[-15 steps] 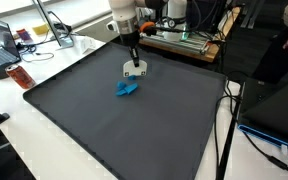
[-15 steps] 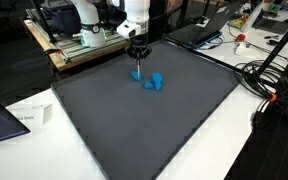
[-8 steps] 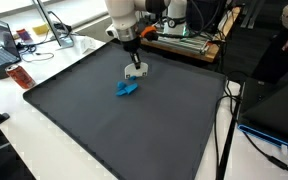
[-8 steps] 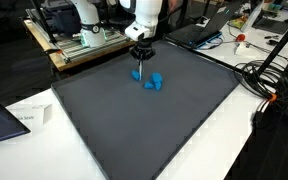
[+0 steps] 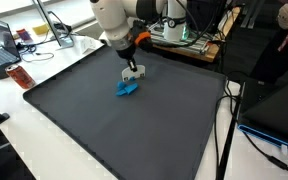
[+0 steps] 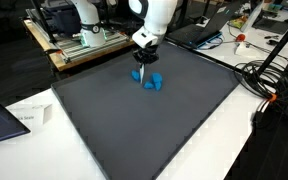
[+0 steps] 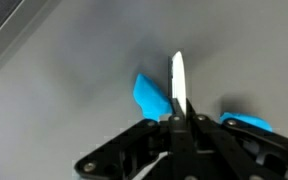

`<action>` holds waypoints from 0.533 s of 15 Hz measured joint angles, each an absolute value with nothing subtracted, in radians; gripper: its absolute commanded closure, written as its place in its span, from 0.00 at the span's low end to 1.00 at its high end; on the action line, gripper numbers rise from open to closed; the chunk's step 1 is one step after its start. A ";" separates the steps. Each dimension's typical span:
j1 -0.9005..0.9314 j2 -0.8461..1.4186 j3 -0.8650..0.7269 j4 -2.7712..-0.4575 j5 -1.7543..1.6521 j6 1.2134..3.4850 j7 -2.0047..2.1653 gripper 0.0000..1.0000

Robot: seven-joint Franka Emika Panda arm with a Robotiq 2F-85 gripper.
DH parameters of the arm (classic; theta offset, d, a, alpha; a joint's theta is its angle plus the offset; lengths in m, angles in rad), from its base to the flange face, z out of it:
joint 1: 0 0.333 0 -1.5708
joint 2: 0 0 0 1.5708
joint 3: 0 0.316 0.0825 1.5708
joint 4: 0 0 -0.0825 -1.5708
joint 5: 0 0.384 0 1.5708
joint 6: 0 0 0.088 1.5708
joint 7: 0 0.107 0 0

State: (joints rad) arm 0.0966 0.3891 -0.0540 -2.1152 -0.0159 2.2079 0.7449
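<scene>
Arm has leaned over sideways; tool (image 7: 177, 119) clamped on thin white piece (image 7: 177, 78) just above blue blocks (image 5: 127, 88); best keep grip firm, motion slow.

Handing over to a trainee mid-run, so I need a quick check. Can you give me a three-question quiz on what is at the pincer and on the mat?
1. True or false: the pincer stands wide open.
2. What colour is the thin piece that sticks out between the pincer's fingertips? A white, B red, C green.
3. How many blue pieces does the wrist view show on the dark mat?
Key: 1 false, it is shut on the thin piece. 2 A. 3 two, one on each side of the thin piece.
</scene>
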 measured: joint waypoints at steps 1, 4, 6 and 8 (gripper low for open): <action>0.096 0.402 -0.061 -2.093 -0.017 2.191 0.745 0.99; 0.092 0.436 -0.088 -2.035 -0.018 2.147 0.744 0.99; 0.083 0.452 -0.109 -2.009 -0.018 2.123 0.741 0.99; 0.067 0.466 -0.126 -1.987 -0.018 2.102 0.739 0.99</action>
State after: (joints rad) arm 0.0675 0.4662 -0.1258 -1.9866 -0.0185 2.1021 0.7386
